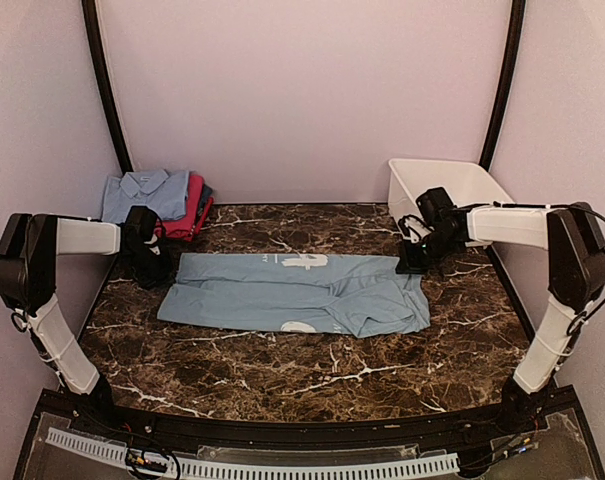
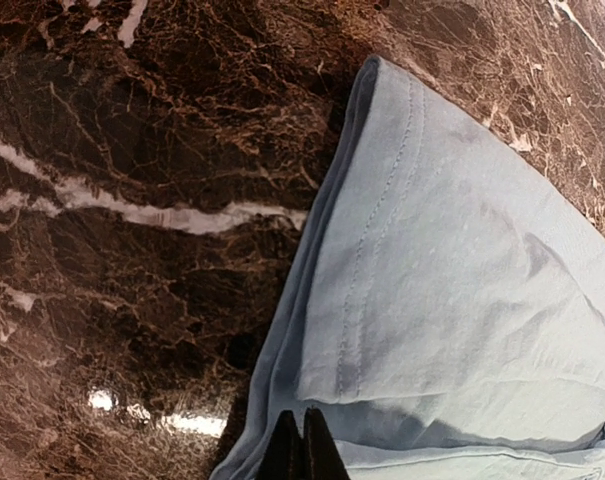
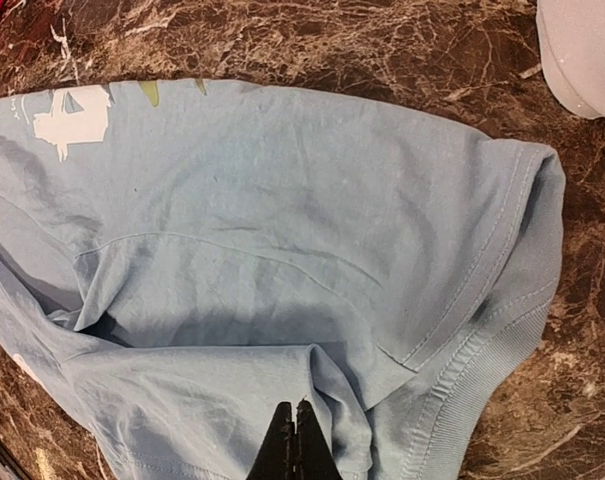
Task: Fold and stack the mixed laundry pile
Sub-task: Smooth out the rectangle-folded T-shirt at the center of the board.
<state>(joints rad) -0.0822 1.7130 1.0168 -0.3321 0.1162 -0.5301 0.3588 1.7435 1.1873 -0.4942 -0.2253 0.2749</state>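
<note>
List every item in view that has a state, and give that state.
pale blue tee: spread flat, partly folded.
collared shirt: folded, lying topmost.
pink garment: folded, under the shirt.
white tub: upright.
left gripper: shut, tips at tee's edge.
right gripper: shut, tips above tee's cloth.

Top view looks down from behind over the whole table (image 1: 282, 375); both wrist views hang close above opposite ends of the pale blue tee (image 1: 292, 292).

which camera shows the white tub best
Top external: nearly all of the tub shows, at the far right of the table. Right wrist catches only one rounded corner of it. Left wrist shows none of it, only the tee and table.
</note>
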